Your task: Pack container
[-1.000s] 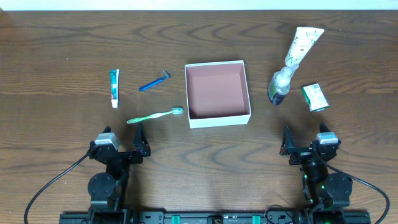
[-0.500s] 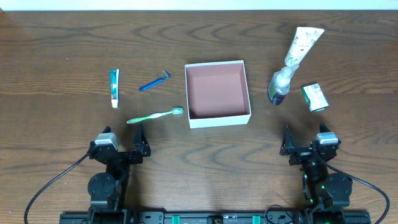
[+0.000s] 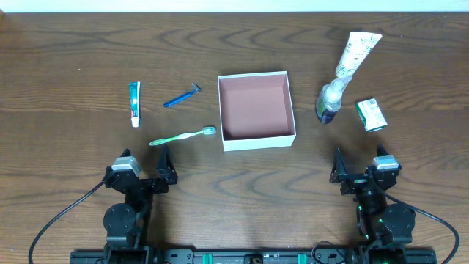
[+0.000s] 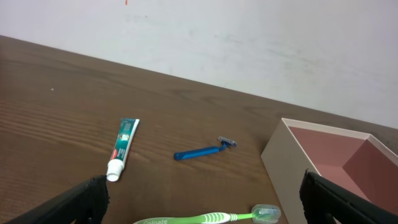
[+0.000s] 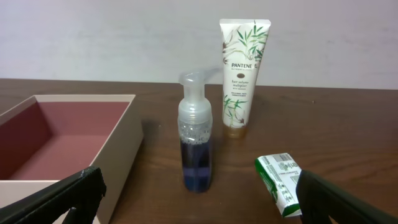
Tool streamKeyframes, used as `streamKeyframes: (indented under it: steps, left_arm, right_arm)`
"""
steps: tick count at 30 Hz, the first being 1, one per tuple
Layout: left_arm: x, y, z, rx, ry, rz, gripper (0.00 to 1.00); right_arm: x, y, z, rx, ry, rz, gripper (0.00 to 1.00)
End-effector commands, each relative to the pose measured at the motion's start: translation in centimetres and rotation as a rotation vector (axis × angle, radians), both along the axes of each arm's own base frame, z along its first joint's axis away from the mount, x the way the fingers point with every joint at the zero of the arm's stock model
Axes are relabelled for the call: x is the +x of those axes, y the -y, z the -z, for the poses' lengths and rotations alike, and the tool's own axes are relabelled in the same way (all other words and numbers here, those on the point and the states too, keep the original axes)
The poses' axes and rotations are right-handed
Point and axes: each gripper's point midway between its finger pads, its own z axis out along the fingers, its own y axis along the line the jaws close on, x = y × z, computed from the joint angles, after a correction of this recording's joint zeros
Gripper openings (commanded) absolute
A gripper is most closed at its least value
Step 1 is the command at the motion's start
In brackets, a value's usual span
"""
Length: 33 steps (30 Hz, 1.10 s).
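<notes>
The container (image 3: 256, 136), a square white box with a pinkish-brown floor, sits empty at the table's middle; it also shows in the left wrist view (image 4: 292, 174) and the right wrist view (image 5: 118, 143). Left of it lie a toothpaste tube (image 3: 134, 103), a blue razor (image 3: 182, 96) and a green toothbrush (image 3: 183, 136). Right of it stand a pump bottle (image 3: 329, 101), a white Pantene tube (image 3: 357, 51) and a green-and-white soap box (image 3: 371, 115). My left gripper (image 3: 163, 167) and right gripper (image 3: 344, 170) are open and empty near the front edge.
In the left wrist view the toothbrush (image 4: 211, 218) lies between my fingers, with the toothpaste tube (image 4: 122, 148) and razor (image 4: 204, 150) beyond. In the right wrist view the pump bottle (image 5: 196, 146) stands ahead, the soap box (image 5: 280, 183) at the right.
</notes>
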Motion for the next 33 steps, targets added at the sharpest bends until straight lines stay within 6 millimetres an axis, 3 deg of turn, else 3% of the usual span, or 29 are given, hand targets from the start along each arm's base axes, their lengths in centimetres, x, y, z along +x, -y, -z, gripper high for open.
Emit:
streamKeyframes:
  steps: [1,10,15,21,27,31,33]
  left_arm:
    - [-0.1,0.0,1.4,0.002,-0.048,0.003,0.98]
    - [-0.1,0.0,1.4,0.002,-0.048,0.003,0.98]
    - [-0.1,0.0,1.4,0.002,-0.048,0.003,0.98]
    - [-0.1,0.0,1.4,0.002,-0.048,0.003,0.98]
    - [-0.1,0.0,1.4,0.002,-0.048,0.003,0.98]
    - [-0.1,0.0,1.4,0.002,-0.048,0.003,0.98]
    - [-0.1,0.0,1.4,0.002,-0.048,0.003,0.98]
  right_arm:
    - [0.0,-0.3,0.1,-0.011,0.003,-0.013,0.99]
    - [0.0,0.2,-0.6,-0.012,0.032,0.014,0.99]
    - [-0.2,-1.2,-2.3,0.003,0.095,-0.067,0.99]
    - [-0.7,-2.8,-3.2,0.008,0.051,-0.161,0.99]
    - [-0.5,-2.8,-8.0,-0.055,-0.008,-0.166,0.99]
    - [0.9,-2.7,-10.7,-0.083,-0.162,-0.171,0.99]
    - [1.7,-2.2,-11.2,-0.084,-0.276,-0.141,0.99]
